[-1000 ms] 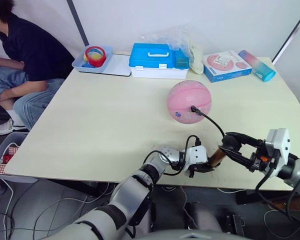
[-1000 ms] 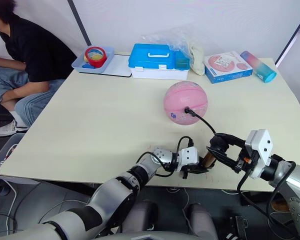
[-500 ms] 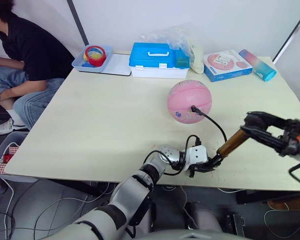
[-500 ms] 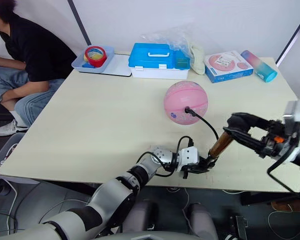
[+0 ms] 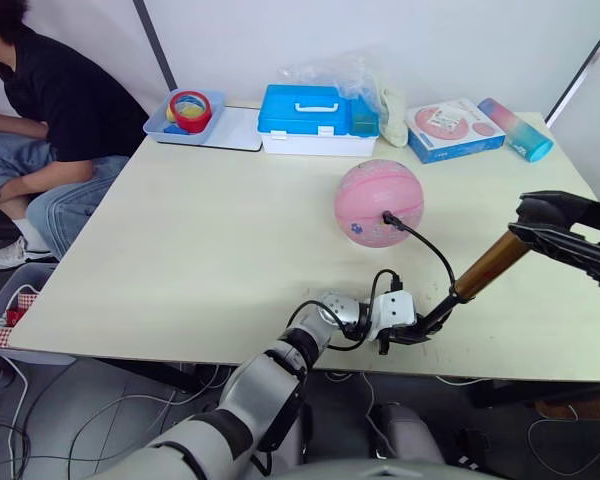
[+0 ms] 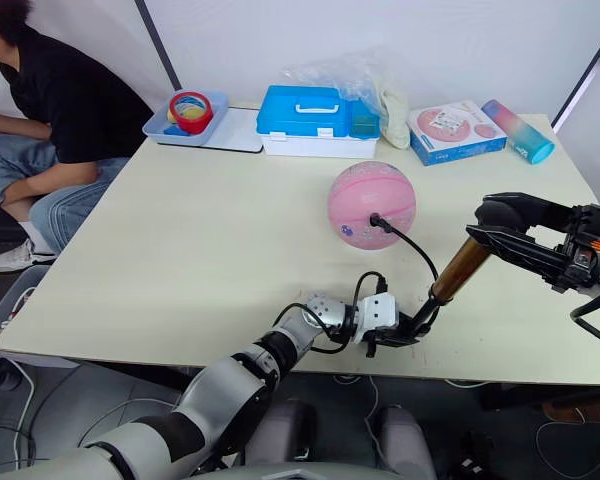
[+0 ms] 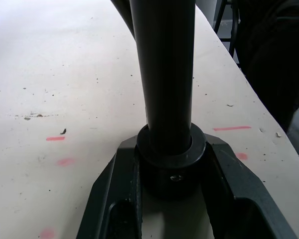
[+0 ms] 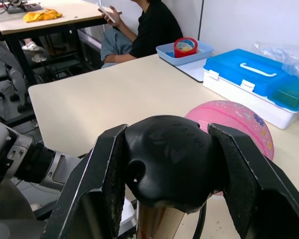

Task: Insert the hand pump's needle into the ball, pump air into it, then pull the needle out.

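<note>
At the near edge of the table (image 5: 180, 250), your left gripper (image 6: 388, 335) is clamped on the black base cap of the hand pump (image 5: 467, 284); the left wrist view shows both fingers (image 7: 114, 199) pressed tight against that collar, pinning the foot of the pump to the tabletop. Your right gripper (image 5: 550, 222) is closed around the black handle, with a finger on each side of the knob in the right wrist view.

Since a second ago you have drawn that handle up and away to the right: then the right gripper sat low and close to the left one with the barrel almost hidden, and now the bronze-gold barrel and the dark rod below it stretch out between the two grippers. You look to be at or near the top of an upstroke, so pumping is under way and the push back down probably comes next.

The pump's long axis runs on a slant, from its base near the table edge up and to your right toward the handle. From the base, the black hose arcs back over the table to the ball (image 5: 378, 203), which rests beyond the grippers toward the middle of the table. The needle (image 5: 388, 217) appears seated in the valve on the ball's near side, pointing into the ball.
</note>
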Robot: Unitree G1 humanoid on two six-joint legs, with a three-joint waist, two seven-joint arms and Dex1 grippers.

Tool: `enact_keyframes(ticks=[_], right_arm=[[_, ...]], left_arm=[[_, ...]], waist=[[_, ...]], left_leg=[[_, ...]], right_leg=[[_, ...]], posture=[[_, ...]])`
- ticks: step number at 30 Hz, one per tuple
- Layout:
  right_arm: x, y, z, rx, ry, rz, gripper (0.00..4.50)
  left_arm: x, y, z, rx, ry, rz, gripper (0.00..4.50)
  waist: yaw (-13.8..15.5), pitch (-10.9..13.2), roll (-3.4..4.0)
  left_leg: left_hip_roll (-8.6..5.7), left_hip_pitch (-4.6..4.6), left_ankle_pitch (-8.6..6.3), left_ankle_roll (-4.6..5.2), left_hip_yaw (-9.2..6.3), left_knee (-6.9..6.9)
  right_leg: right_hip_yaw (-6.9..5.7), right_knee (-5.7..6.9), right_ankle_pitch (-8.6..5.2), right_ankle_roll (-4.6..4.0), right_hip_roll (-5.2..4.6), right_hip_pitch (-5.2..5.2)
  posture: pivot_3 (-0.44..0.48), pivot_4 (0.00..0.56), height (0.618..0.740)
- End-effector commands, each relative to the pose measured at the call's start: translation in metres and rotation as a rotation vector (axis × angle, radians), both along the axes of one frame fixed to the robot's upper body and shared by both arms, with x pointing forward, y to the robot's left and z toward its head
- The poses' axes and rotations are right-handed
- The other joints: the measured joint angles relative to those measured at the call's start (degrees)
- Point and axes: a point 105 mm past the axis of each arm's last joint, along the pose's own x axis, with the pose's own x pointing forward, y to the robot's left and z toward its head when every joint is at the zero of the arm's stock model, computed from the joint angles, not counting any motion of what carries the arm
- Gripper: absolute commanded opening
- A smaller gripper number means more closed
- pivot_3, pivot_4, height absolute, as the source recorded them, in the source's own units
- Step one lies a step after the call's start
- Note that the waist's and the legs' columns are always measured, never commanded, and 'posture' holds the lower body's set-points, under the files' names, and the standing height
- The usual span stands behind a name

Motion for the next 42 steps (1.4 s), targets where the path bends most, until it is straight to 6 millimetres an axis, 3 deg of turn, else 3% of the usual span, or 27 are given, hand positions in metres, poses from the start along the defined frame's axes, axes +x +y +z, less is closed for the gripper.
enact_keyframes(ticks=[1,7,14,22,33,42], right_arm=[[0.001,-0.008,0.0,-0.048,-0.055,-0.063,2.05],[0.006,-0.002,-0.062,-0.103,0.083,-0.05,2.05],[0.015,0.005,-0.115,-0.093,0.139,-0.055,2.05],[0.023,0.012,-0.142,-0.078,0.122,-0.067,2.05],[0.014,-0.001,-0.074,-0.044,-0.012,-0.04,2.05],[0.006,-0.012,0.0,0.009,-0.134,-0.042,2.05]], left_arm=[[-0.018,-0.006,-0.014,0.051,0.029,-0.069,1.08],[-0.017,-0.007,-0.012,0.045,0.027,-0.065,1.08],[-0.015,-0.008,-0.01,0.037,0.024,-0.057,1.08],[-0.014,-0.007,-0.009,0.031,0.027,-0.051,1.08],[-0.014,-0.005,-0.011,0.037,0.031,-0.053,1.08],[-0.015,-0.005,-0.011,0.041,0.031,-0.056,1.08]], waist=[[0.0,0.0,-0.01],[-0.04,-0.04,-0.06],[-0.07,-0.05,-0.07],[-0.17,-0.07,-0.07],[-0.11,0.02,0.04],[-0.14,0.12,0.1]], left_leg=[[0.0,0.0,0.0,0.0,-0.01,0.0],[0.0,0.09,0.0,0.0,0.0,0.01],[0.0,0.12,0.0,0.0,0.0,0.0],[0.0,0.28,0.0,0.0,0.02,0.01],[0.03,0.5,-0.01,-0.01,0.04,-0.05],[0.03,0.46,-0.01,-0.01,0.05,-0.05]], right_leg=[[-0.01,0.0,0.0,0.0,0.0,0.0],[0.0,0.0,0.0,0.01,0.02,0.05],[0.0,0.0,0.0,0.01,0.04,0.06],[0.03,0.02,0.0,0.01,0.06,0.18],[0.03,0.01,-0.01,0.0,0.04,0.36],[0.04,0.0,-0.01,0.01,0.01,0.34]], posture=[[0.0,0.15,0.74],[0.0,0.15,0.74],[0.0,0.15,0.74],[0.0,0.15,0.74],[0.0,0.15,0.74],[0.0,0.15,0.74]])
